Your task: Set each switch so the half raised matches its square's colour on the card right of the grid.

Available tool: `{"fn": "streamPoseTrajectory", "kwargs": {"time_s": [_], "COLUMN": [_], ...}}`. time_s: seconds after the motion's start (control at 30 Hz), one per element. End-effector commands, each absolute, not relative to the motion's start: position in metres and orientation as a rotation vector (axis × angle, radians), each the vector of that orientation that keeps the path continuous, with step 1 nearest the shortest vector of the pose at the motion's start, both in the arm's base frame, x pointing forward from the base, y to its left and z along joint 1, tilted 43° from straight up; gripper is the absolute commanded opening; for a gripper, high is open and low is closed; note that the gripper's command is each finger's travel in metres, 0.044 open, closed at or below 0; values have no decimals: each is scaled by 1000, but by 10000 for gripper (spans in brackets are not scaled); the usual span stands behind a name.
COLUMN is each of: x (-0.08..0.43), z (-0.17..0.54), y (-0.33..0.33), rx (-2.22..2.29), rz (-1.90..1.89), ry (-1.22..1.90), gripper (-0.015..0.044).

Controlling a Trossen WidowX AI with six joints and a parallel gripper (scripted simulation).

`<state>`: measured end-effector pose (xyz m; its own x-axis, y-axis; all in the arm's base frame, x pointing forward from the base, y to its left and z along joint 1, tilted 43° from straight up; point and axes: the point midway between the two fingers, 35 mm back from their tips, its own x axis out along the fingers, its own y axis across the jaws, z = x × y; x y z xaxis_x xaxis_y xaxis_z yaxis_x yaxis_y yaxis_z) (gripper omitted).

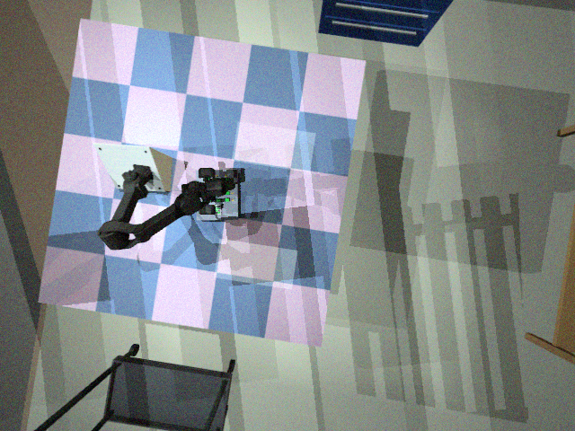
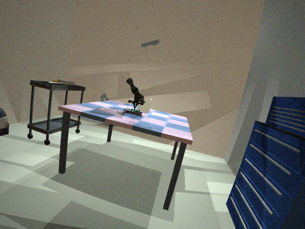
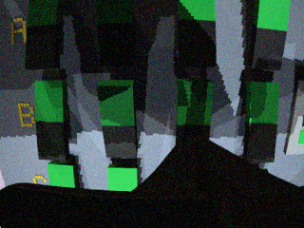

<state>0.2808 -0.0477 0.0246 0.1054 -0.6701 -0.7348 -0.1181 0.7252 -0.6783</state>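
Two fingers pressed together, holding nothing, make the gripper [image 3: 152, 89] a single blunt tip hanging low over the switch panel [image 3: 159, 146], between rows B and C near its centre. Best to come straight down on the raised end alone. The card [image 3: 296, 133] peeks in at three o'clock.

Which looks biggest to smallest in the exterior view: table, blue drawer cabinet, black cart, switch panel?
1. Table
2. Blue drawer cabinet, cut off by the frame and nearest the camera, so its rank against the table is unsure
3. Black cart
4. Switch panel
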Motion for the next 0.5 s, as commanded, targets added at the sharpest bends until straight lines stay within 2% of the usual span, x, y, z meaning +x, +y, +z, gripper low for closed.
{"fn": "streamPoseTrajectory", "kwargs": {"time_s": [0.0,0.3,0.47], "x": [281,281,277], "z": [24,25,69], "y": [-48,-47,-6], "rx": [-700,-694,-694], "rz": [-460,-459,-468], "ry": [1430,1432,1455], "gripper": [0,0,0]}}
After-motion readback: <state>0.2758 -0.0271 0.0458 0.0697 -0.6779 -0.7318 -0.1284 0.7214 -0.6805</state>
